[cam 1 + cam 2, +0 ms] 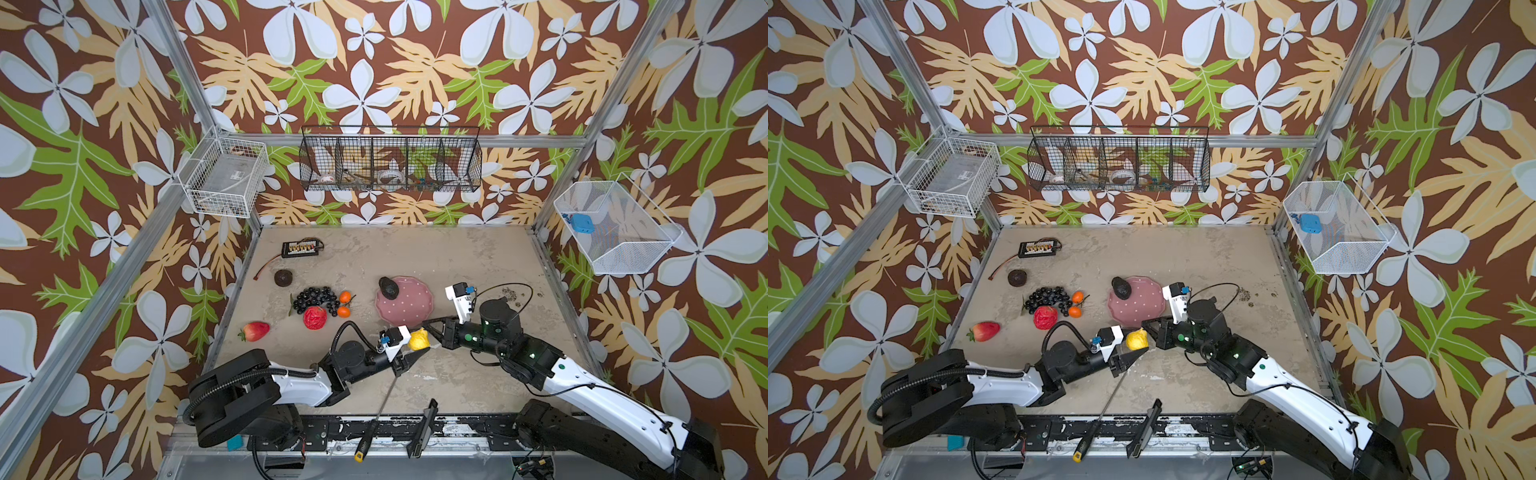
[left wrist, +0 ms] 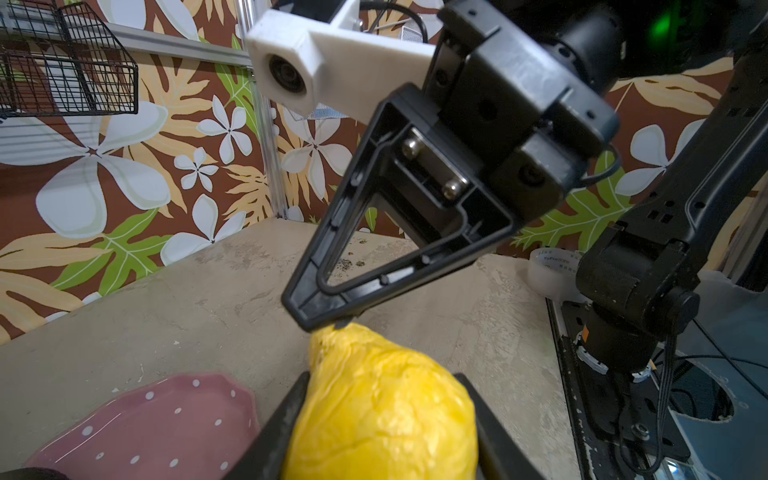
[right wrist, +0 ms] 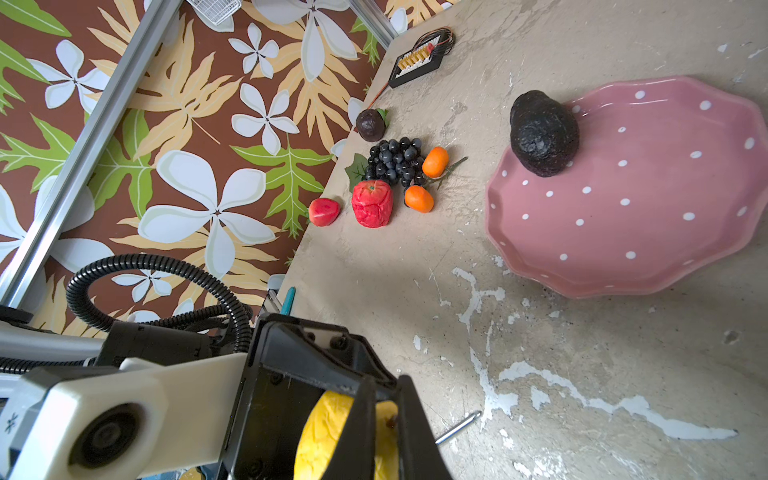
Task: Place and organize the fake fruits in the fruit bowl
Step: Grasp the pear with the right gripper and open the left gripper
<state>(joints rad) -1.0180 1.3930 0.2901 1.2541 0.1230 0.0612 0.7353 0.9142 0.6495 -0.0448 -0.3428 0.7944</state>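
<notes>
The left fingers [image 2: 278,432] are clamped on the lemon [image 2: 382,415], one against each flank of its fat belly. They reach in from about 8 o'clock in both top views. The right fingers [image 2: 309,305] come from 3 o'clock and meet the fruit at its pointed end. In the right wrist view they stand close together with a sliver of yellow between them, so they look closed on that nub.

The lemon's skin is creased and dented, so I judge it a thin, hollow shell: very light, giving under pressure, and glossy enough to slide. The nub is a small, tapering hold and could squirt out of a pinch. The belly, across its widest part, is the safer place, with a gentle squeeze. With both pairs of fingers on it, the fruit could twist if either pulls.

The lemon hangs well above the worktop [image 1: 457,257], near its front middle. The fruit bowl [image 1: 411,307] lies near, at about 12 o'clock from it, with the avocado [image 1: 388,287] perched on its rim at 10 o'clock. Well apart, at 10 o'clock from the lemon, lie these fruits:
- the apple [image 1: 314,318]
- the grape bunch [image 1: 316,297]
- two oranges [image 1: 345,296]

The strawberry [image 1: 255,331] lies out at 9 o'clock.
</notes>
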